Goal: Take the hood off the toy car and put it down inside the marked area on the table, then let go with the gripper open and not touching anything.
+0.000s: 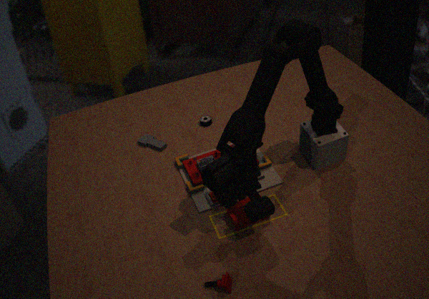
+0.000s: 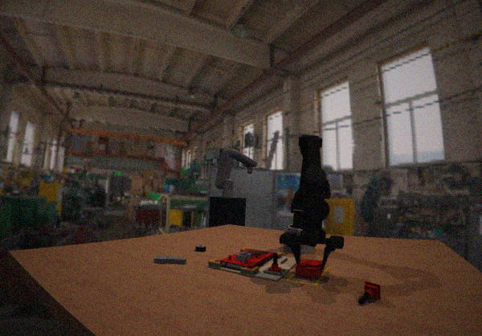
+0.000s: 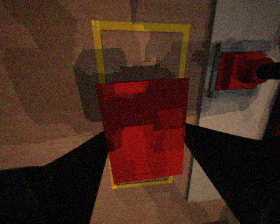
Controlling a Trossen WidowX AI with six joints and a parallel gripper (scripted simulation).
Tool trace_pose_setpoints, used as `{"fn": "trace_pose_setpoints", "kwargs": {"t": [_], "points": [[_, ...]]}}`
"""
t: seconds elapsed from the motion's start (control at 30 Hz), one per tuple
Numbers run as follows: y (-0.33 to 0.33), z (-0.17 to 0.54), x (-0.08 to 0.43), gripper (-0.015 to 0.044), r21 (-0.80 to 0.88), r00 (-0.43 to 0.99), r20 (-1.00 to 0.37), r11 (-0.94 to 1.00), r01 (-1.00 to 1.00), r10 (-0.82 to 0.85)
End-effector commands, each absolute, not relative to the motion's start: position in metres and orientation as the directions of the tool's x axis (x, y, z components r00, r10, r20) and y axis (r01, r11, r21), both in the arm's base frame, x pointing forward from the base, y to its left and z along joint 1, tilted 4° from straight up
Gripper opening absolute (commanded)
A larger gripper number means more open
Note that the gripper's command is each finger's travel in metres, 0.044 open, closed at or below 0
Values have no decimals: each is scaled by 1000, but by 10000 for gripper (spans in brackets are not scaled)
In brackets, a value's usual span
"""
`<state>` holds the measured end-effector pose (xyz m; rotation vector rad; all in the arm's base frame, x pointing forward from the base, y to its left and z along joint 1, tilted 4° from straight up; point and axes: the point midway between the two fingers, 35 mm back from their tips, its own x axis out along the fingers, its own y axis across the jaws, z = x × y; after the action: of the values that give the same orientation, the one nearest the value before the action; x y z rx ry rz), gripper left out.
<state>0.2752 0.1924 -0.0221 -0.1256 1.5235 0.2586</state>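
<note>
From the top, the dark arm reaches from a pale grey block (image 1: pixel 323 154) over the table (image 1: pixel 125 227) (image 2: pixel 161 296) (image 3: pixel 21 145). Its end effector (image 1: pixel 247 211) (image 2: pixel 310 261) (image 3: pixel 144 130) is above the yellow-outlined area (image 1: pixel 219 237) (image 2: pixel 309 284) (image 3: pixel 97 45), and the red hood (image 1: pixel 239 216) (image 2: pixel 308 268) (image 3: pixel 147 132) shows partly from under it, within the outline. Just beside lies a board (image 1: pixel 201 202) (image 2: pixel 273 274) (image 3: pixel 231 130) with a red piece (image 1: pixel 193 172) (image 2: pixel 257 257) in a yellow-cornered frame. A grey part (image 1: pixel 151 142) (image 2: pixel 169 260) and a small round piece (image 1: pixel 205 121) (image 2: pixel 200 248) lie apart from it; a red part with a black stem (image 1: pixel 219 282) (image 2: pixel 370 292) lies on its own.

In the exterior view, the two fingers reach down on either side of the hood, pinching it low over the marked area. Whether its underside touches the table, I cannot tell.

In the wrist view, the hood sits between the fingers, covering the nearer part of the yellow outline; the farther part shows beyond it. A red knob-like piece (image 3: pixel 241 71) stands on the board to the right in the picture.
</note>
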Motion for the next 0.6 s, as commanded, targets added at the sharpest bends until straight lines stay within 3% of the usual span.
{"fn": "trace_pose_setpoints", "kwargs": {"t": [0.0, 0.2, 0.57], "points": [[192, -24, 275, 0, 77, 28, -996, 967, -242, 87], [192, -27, 275, 0, 77, 28, -996, 967, -242, 87], [193, -25, 275, 289, 80, 27, -996, 966, -245, 89]]}}
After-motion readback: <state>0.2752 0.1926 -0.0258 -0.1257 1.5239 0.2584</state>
